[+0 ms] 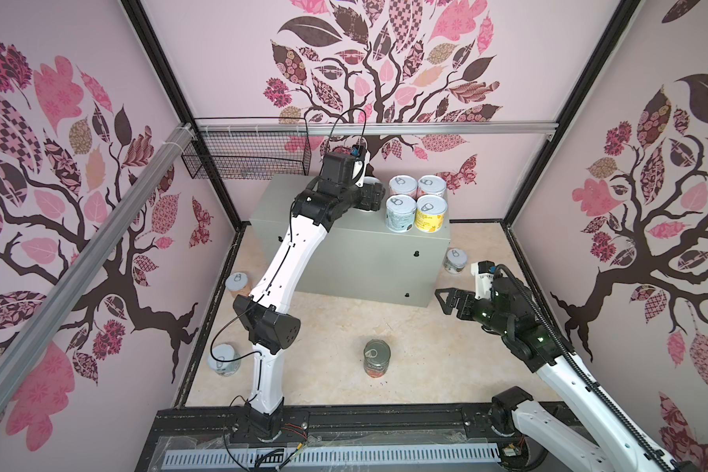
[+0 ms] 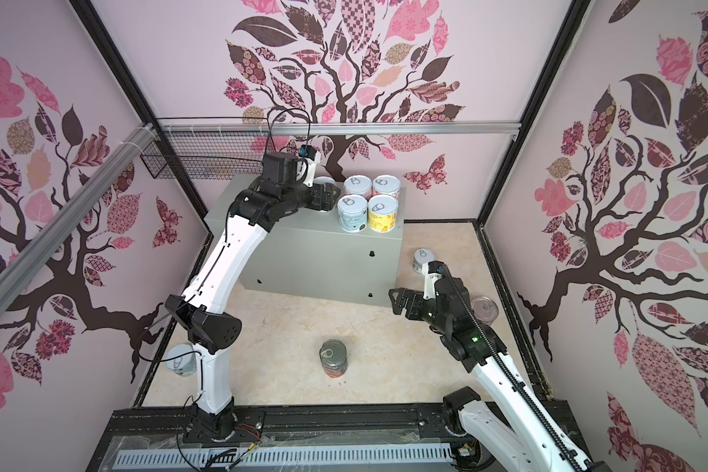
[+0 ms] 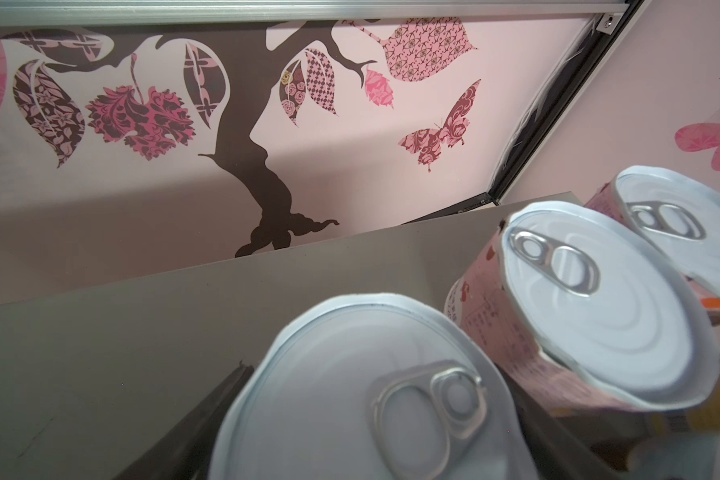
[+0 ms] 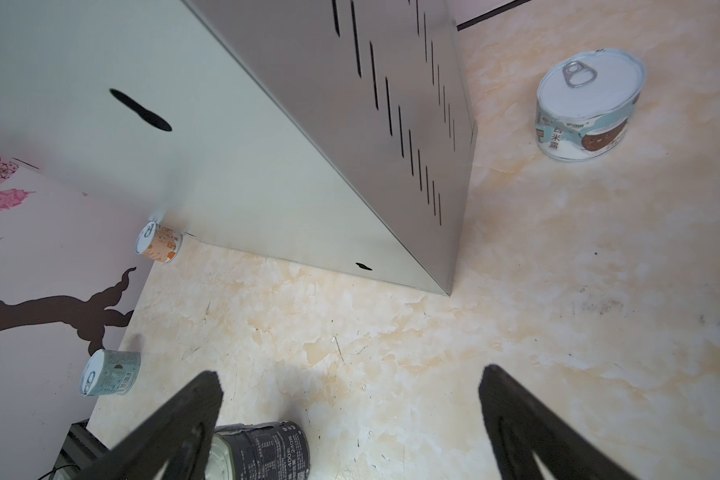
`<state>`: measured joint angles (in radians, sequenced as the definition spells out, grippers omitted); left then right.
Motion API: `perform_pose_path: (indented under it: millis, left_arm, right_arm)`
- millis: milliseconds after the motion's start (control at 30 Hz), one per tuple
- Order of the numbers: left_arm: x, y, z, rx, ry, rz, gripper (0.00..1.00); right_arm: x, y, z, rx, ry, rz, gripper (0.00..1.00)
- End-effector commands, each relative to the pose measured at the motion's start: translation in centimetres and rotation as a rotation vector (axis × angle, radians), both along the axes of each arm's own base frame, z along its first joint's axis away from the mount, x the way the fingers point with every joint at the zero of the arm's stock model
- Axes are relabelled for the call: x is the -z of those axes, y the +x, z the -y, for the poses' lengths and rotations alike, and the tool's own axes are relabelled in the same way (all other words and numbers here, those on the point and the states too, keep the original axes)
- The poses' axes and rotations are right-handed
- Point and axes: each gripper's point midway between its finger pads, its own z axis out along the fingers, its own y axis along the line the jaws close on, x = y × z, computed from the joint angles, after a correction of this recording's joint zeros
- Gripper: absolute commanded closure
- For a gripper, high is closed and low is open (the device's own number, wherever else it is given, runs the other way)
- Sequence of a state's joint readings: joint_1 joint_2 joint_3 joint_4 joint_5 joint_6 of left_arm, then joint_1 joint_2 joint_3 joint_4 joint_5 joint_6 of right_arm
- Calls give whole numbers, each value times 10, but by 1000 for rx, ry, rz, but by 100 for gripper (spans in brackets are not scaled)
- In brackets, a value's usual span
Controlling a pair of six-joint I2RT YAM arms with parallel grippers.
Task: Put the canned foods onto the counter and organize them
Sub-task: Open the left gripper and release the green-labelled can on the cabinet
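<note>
The large plain grey metal box serving as the counter carries four short pull-tab cans standing upright in a tight square at its right end, white lids up, with pink, pale blue and yellow paper labels. Just left of them a fifth white-lidded can stands upright between the fingers of the left hand; whether they press it I cannot tell. The right hand hangs spread wide and empty over the marbled beige floor. A taller metal-topped reddish can stands on that floor. The black wire mesh basket hangs on the back wall.
</note>
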<state>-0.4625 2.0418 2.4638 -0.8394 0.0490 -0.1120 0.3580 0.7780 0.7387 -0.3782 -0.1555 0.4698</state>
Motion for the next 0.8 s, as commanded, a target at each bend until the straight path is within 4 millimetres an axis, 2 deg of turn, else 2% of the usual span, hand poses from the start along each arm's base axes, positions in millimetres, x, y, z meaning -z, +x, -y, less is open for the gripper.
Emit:
perform_pose_path:
  millis: [0,233,400,600,767]
  left_arm:
    - [-24,-2,-7,-29,-37,47,11]
    - [-57,-12,-12,-35,-86,111,6]
    - [-81,-18,-25,-44,-150,135,6]
    - [-98,-21,-62,-100,-232,140,6]
    - [-85,-14,-106,-180,-264,96,11]
  right_arm:
    - [-6,-4,-3,-20,6,16,0]
    - [-8,-6,-3,-24,12,24,0]
    - [-10,-7,-3,-25,16,30,0]
    - [-12,-9,-4,-34,21,35,0]
    - [-13,-9,-5,-37,25,37,0]
